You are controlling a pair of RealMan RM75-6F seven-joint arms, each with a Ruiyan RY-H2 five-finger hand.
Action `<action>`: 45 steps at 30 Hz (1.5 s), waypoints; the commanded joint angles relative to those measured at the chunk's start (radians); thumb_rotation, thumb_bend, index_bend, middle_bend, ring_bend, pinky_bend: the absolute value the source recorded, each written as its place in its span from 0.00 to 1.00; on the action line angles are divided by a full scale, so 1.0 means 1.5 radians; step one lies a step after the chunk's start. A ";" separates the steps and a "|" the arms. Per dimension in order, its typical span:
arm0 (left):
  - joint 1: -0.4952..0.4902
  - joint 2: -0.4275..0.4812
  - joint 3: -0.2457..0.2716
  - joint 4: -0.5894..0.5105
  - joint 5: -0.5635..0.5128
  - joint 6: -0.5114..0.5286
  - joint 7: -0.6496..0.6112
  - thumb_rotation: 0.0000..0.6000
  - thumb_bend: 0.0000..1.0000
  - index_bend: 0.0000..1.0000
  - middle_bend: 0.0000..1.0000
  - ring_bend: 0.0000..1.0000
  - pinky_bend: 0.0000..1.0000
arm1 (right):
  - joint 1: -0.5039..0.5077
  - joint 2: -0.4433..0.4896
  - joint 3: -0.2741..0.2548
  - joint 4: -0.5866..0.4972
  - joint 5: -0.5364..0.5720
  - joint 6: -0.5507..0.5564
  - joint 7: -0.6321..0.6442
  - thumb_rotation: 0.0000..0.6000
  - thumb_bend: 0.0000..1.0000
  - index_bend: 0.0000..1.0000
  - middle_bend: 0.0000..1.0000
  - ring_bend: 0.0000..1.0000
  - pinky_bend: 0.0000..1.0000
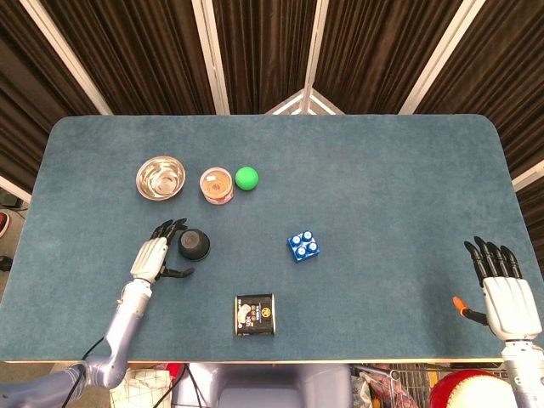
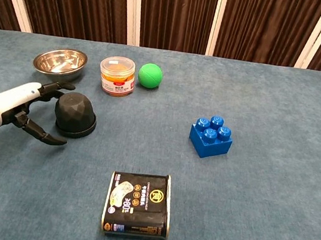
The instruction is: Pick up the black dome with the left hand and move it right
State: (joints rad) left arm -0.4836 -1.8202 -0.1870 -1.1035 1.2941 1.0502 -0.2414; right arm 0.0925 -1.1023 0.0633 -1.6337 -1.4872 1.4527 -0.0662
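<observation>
The black dome (image 1: 194, 245) (image 2: 75, 114) stands upright on the blue table, left of the middle. My left hand (image 1: 156, 257) (image 2: 26, 109) lies right beside its left side, fingers spread around it: the upper fingers reach the dome's far edge and the thumb points along its near side. No firm grip on the dome shows. At the table's near right edge my right hand (image 1: 503, 289) is flat with fingers apart, holding nothing; the chest view does not show it.
A steel bowl (image 1: 160, 178), an orange-lidded jar (image 1: 216, 184) and a green ball (image 1: 246, 178) stand in a row behind the dome. A blue brick (image 1: 303, 246) lies to its right, a black tin (image 1: 254, 314) in front.
</observation>
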 commanded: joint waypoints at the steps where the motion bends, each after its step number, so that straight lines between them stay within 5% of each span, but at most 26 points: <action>1: -0.002 -0.005 0.000 0.006 0.000 0.000 -0.001 1.00 0.19 0.09 0.18 0.00 0.00 | -0.001 0.000 -0.001 0.001 -0.001 0.002 0.000 1.00 0.23 0.00 0.00 0.00 0.00; 18: -0.014 -0.039 0.001 0.049 0.014 0.011 -0.024 1.00 0.30 0.13 0.25 0.00 0.00 | -0.002 -0.002 0.000 0.004 -0.003 0.006 0.010 1.00 0.23 0.00 0.00 0.00 0.00; 28: -0.012 -0.044 0.000 0.057 0.015 0.031 -0.001 1.00 0.46 0.21 0.38 0.00 0.00 | 0.000 -0.005 0.003 0.003 0.002 0.003 0.006 1.00 0.23 0.00 0.00 0.00 0.00; 35: -0.006 -0.023 -0.006 0.018 0.013 0.048 0.020 1.00 0.46 0.29 0.41 0.00 0.00 | -0.001 -0.010 0.001 0.010 0.000 0.003 0.008 1.00 0.23 0.00 0.00 0.00 0.00; 45: 0.002 0.037 0.002 -0.097 0.052 0.099 0.067 1.00 0.46 0.29 0.40 0.00 0.00 | -0.001 -0.010 0.000 0.004 -0.006 0.007 0.004 1.00 0.23 0.00 0.00 0.00 0.00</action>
State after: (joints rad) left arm -0.4838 -1.7914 -0.1905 -1.2070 1.3493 1.1733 -0.1709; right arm 0.0926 -1.1196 0.0646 -1.6237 -1.4939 1.4593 -0.0597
